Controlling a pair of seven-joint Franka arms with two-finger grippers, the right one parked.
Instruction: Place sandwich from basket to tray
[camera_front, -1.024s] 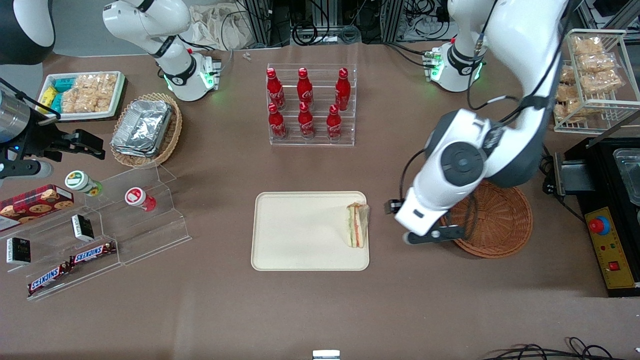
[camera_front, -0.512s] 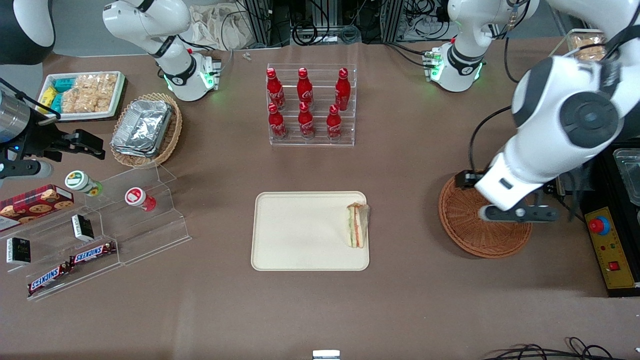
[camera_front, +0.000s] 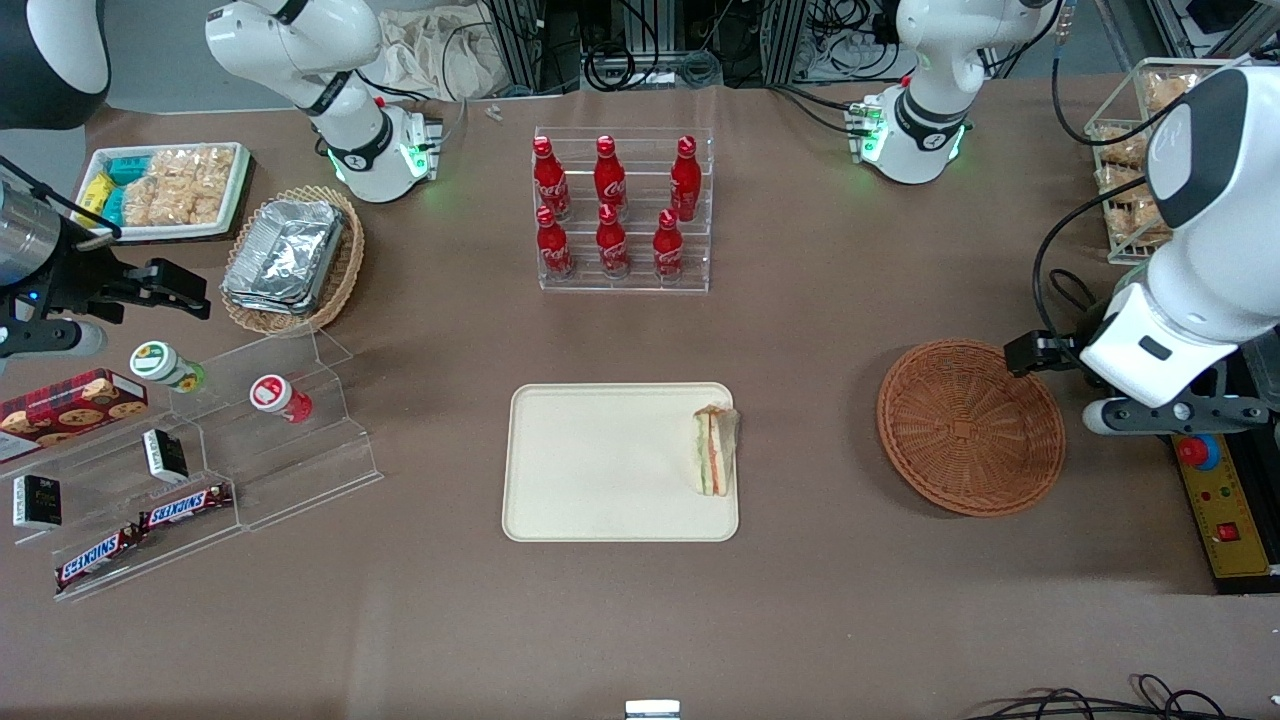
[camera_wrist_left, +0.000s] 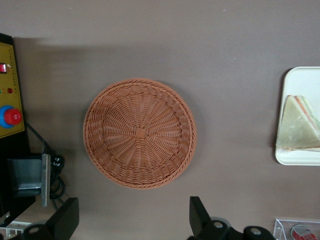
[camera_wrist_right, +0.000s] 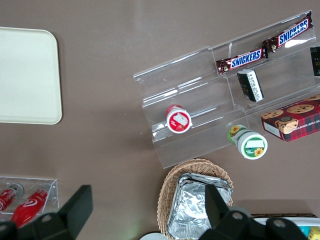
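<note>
The sandwich (camera_front: 715, 450) is a wrapped triangular wedge lying in the cream tray (camera_front: 600, 460), against the rim that faces the basket. The wrist view shows the sandwich (camera_wrist_left: 300, 125) and a corner of the tray (camera_wrist_left: 300, 156). The reddish-brown round basket (camera_front: 968, 428) sits on the table with nothing in it, and the wrist view shows the whole basket (camera_wrist_left: 140, 132) from high above. My left gripper (camera_front: 1165, 418) hangs high, off the basket's rim toward the working arm's end of the table. Seen from the wrist, the gripper (camera_wrist_left: 132, 212) is open with nothing between its fingers (camera_wrist_left: 200, 217).
A yellow control box with a red button (camera_front: 1225, 500) lies beneath the gripper at the table's end. A wire rack of snack bags (camera_front: 1165, 150) stands farther back. A clear rack of red bottles (camera_front: 620, 215) stands farther from the camera than the tray. Acrylic shelves (camera_front: 250, 440) sit toward the parked arm's end.
My left arm has swung from beside the tray, across the basket, to the working arm's end of the table, uncovering the basket. The sandwich has stayed put in the tray.
</note>
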